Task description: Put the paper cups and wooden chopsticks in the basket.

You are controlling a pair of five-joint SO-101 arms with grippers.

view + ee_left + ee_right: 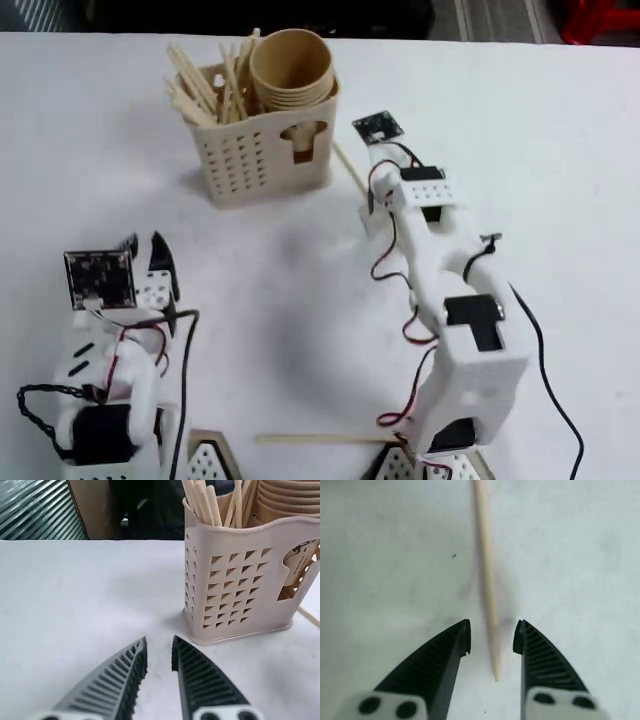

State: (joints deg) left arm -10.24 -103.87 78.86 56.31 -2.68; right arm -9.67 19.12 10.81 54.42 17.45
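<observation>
The right arm (440, 290) is stretched forward over the table (560, 150), its wrist bent down just beside the basket (265, 150). The right gripper (491, 640) is held moderately wide over a loose chopstick (485, 570), whose tip lies between the fingers, clear of both. The left arm (110, 390) is folded back near its base, and the left gripper (159, 652) is narrowly parted, empty and pointed toward the basket. Paper cups (292, 65) and bundled chopsticks (205, 85) are stood in the basket. Another chopstick (320, 438) is seen lying between the arm bases.
</observation>
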